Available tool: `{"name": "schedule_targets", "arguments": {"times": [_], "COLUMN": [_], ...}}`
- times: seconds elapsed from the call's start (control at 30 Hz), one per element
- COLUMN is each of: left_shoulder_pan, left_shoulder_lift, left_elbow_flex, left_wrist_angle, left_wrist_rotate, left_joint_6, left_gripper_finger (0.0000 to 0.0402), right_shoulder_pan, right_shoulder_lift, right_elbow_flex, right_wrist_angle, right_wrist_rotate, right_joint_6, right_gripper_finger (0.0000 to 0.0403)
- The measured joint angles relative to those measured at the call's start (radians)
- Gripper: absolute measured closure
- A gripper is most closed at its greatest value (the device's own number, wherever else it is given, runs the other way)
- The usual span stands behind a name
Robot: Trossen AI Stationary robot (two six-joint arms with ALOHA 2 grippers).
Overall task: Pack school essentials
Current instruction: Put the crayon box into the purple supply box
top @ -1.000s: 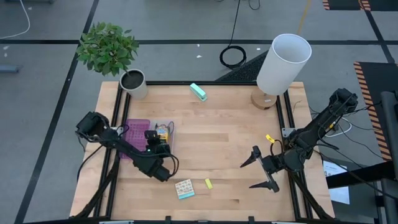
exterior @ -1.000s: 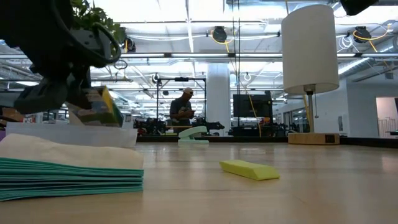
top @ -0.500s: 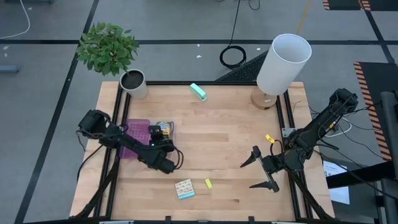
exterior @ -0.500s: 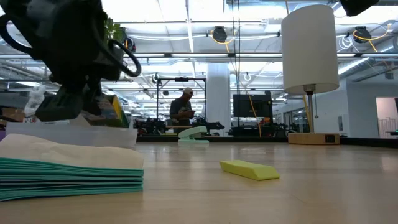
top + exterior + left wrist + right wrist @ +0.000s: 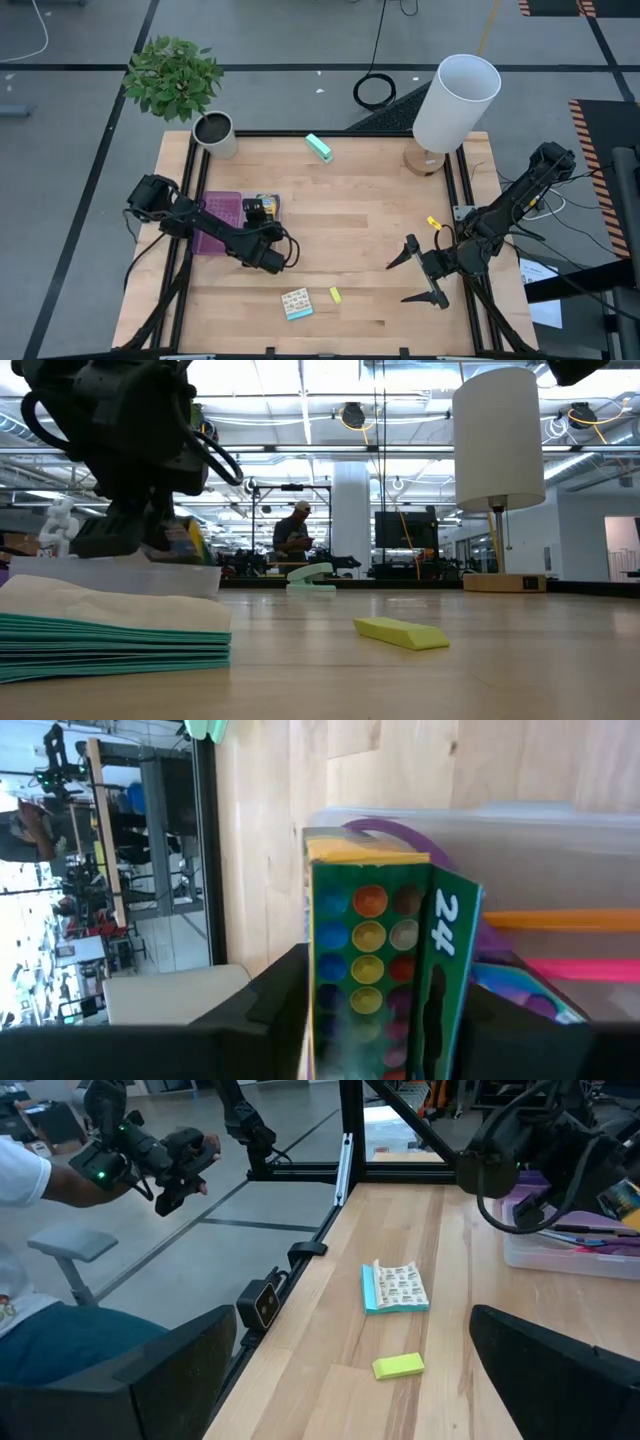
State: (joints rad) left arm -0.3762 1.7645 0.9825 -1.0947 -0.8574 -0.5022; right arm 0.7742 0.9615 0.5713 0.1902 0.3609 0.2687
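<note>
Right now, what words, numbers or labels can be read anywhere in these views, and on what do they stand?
"24": white numerals on the green side of the crayon box, seen in the left wrist view, standing in the clear case.
Patterned square pad: printed marks on its cover, too small to read.
Nothing else is legible in any view.

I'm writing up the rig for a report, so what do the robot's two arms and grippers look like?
Both arms are matte black with chunky rounded joints and looped black cables. The left gripper has broad flat fingers; the right gripper has long tapered black fingers. A yellow tag sits beside the right arm.
</note>
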Motion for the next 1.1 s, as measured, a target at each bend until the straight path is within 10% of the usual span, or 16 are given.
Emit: {"name": "schedule_targets", "arguments": {"times": [0.6, 1.1], "left_shoulder_pan": [0.001, 0.01], "left_shoulder_lift": [0.0, 0.0], "left_elbow_flex": [0.024, 0.045], "left_wrist_angle": [0.0, -0.009], "left_wrist_rotate": [0.117, 0.209], "left_joint_6": [0.0, 0.025], "left_gripper_finger": [0.0143, 0.0137], "right_shoulder_pan": [0.0, 0.0], "right_shoulder_lift": [0.0, 0.0], "right_elbow_flex": [0.0, 0.0], "right_wrist_angle": [0.0, -0.001], "right_wrist_rotate": [0.0, -0.001], "right_joint_6": [-0.001, -0.001], "right_gripper_finger": [0.0007, 0.0007]}}
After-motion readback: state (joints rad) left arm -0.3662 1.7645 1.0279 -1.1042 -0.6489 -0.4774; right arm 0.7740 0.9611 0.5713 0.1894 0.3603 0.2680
